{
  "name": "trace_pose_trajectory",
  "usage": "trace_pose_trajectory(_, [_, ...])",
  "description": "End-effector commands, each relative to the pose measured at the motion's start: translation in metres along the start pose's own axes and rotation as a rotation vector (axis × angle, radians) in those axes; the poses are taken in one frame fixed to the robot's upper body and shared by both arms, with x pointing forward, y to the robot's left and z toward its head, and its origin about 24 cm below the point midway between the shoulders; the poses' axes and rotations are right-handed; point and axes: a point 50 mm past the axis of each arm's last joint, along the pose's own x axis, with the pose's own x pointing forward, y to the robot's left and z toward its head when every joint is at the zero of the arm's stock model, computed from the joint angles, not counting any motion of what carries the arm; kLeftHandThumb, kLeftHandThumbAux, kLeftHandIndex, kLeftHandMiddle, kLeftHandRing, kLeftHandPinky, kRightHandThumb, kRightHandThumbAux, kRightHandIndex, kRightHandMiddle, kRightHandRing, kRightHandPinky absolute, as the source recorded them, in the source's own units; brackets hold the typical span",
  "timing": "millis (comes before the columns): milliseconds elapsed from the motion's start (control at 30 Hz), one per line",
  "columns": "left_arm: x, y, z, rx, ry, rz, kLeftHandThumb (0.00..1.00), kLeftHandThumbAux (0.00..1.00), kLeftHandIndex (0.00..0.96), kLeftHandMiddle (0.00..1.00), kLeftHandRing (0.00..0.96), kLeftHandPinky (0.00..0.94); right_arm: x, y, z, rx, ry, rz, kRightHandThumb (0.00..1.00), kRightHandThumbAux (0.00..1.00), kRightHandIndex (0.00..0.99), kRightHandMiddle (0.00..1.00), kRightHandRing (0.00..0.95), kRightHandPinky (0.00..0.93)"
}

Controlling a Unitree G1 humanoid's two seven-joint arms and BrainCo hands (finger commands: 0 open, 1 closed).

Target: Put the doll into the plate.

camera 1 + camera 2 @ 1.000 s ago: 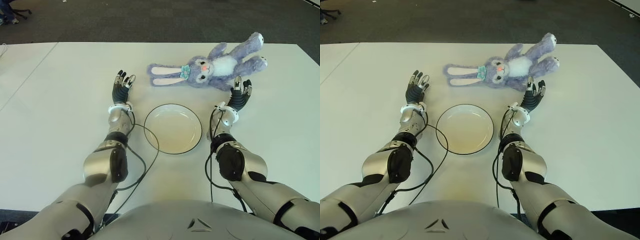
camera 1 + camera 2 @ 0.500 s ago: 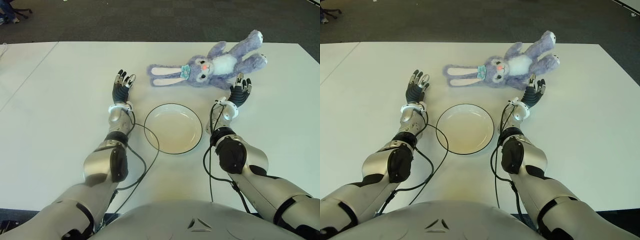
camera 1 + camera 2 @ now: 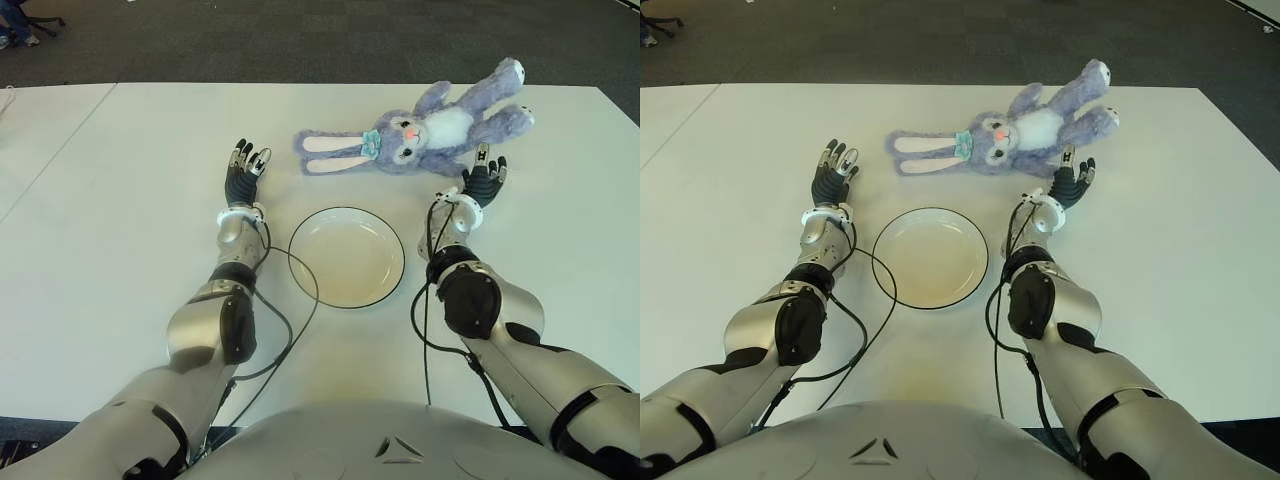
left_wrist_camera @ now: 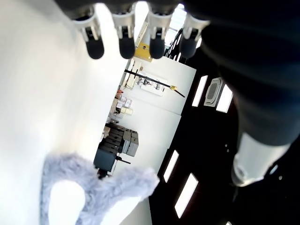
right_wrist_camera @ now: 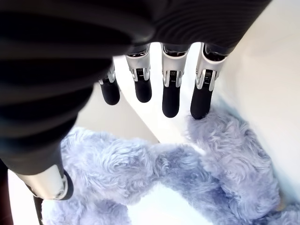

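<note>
Doll (image 3: pixel 420 133) just beyond right hand (image 3: pixel 483 182)

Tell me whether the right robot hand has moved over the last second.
Yes. The right robot hand has slid forward, away from the black-rimmed white plate, and now sits open beside the purple plush rabbit doll.

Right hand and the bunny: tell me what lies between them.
Nothing; no bare strip of table separates the open right hand from the bunny, shown in both eye views.
</note>
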Motion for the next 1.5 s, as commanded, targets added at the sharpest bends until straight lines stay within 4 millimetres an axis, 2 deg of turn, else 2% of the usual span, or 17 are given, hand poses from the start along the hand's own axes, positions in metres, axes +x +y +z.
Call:
trace_pose_trajectory(33, [-0.067,0.037,-0.096,-0.084,0.44,0.175,0.0,0.684,0.0,0.0,0.0,0.011,0.01,0.01,0.016,0.022,-0.017,-0.002,0.339,0.64,0.107,0.098,0.14,0.194])
trace_pose_trajectory(167, [-0.067,0.037,-0.096,-0.087,0.439,0.175,0.0,0.687,0.0,0.0,0.0,0.013,0.012,0.012,0.022,0.001,-0.059,-0.005,0.339,0.632,0.101,0.098,0.129,0.169])
trace_pose_trajectory(267, [-0.068,0.037,-0.096,-0.087,0.434,0.165,0.0,0.682,0.0,0.0,0.0,0.006,0.013,0.015,0.032,-0.025,-0.127,-0.003,0.321,0.638,0.154,0.103,0.128,0.166])
trace_pose_trajectory(433, [-0.067,0.035,-0.097,-0.077,0.434,0.162,0.0,0.682,0.0,0.0,0.0,0.001,0.027,0.012,0.061,-0.135,-0.266,0.006,0.317,0.665,0.178,0.117,0.131,0.159])
trace_pose_trajectory(467, [-0.067,0.035,-0.097,-0.078,0.433,0.161,0.0,0.682,0.0,0.0,0.0,0.001,0.03,0.011,0.065,-0.149,-0.273,0.003,0.318,0.666,0.145,0.108,0.114,0.128])
trace_pose_trajectory(633, [-0.068,0.035,-0.096,-0.083,0.428,0.152,0.0,0.66,0.0,0.0,0.0,0.0,0.045,0.005,0.086,-0.174,-0.283,-0.02,0.336,0.65,0.075,0.098,0.096,0.111])
trace_pose_trajectory(900, [-0.067,0.035,-0.097,-0.088,0.435,0.16,0.0,0.675,0.0,0.0,0.0,0.005,0.053,0.004,0.101,-0.184,-0.299,-0.008,0.344,0.629,0.054,0.087,0.083,0.086])
trace_pose_trajectory(1067, [-0.067,0.034,-0.097,-0.097,0.43,0.161,0.0,0.681,0.0,0.0,0.0,0.006,0.058,0.004,0.123,-0.202,-0.386,-0.004,0.375,0.633,0.051,0.083,0.082,0.11])
trace_pose_trajectory(1133, [-0.068,0.035,-0.097,-0.1,0.432,0.162,0.0,0.683,0.0,0.0,0.0,0.011,0.059,0.002,0.135,-0.207,-0.445,-0.016,0.398,0.639,0.084,0.093,0.079,0.063])
trace_pose_trajectory(1267, [-0.069,0.035,-0.098,-0.106,0.428,0.154,0.0,0.679,0.0,0.0,0.0,0.008,0.059,0.001,0.153,-0.212,-0.551,-0.038,0.402,0.649,0.121,0.099,0.075,0.053])
trace_pose_trajectory(1333, [-0.069,0.035,-0.097,-0.107,0.425,0.151,0.0,0.678,0.0,0.0,0.0,0.006,0.059,0.0,0.162,-0.235,-0.599,-0.056,0.384,0.653,0.139,0.091,0.058,0.034])
trace_pose_trajectory(1500, [-0.069,0.034,-0.097,-0.104,0.422,0.149,0.0,0.662,0.0,0.0,0.0,0.004,0.06,0.001,0.177,-0.29,-0.673,-0.096,0.321,0.658,0.07,0.063,0.03,0.02])
